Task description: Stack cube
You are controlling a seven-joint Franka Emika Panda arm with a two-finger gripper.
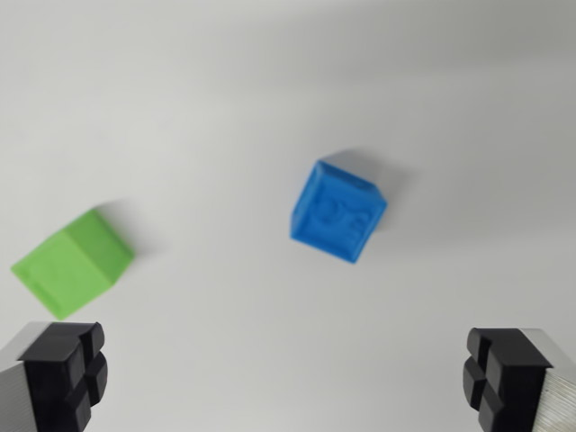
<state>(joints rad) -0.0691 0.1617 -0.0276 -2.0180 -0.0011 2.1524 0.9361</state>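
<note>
A plain, pale grey-white table [225,108] fills the whole wrist view; no edge or corner of it is seen, and nothing of the room beyond is shown. The picture is slightly blurred. Two cubes are set on this surface, well apart from each other. A blue cube [337,211] is seen a little to the wrist view's right of centre, turned at an angle, with a raised or embossed mark on its facing side that cannot be read. A green cube [74,263] is placed near the wrist view's left edge, likewise turned at an angle, with a soft shadow cast behind it. The gripper [288,382] is seen at the bottom of the view, spread wide: one black finger pad [67,373] is found in the lower left corner and the other in the lower right corner, each backed by grey metal. Nothing is held between them, and only bare surface is seen in the gap. The blue cube is placed above that gap, nearer the right pad's side, while the green cube is just above the left pad, apart from it
</note>
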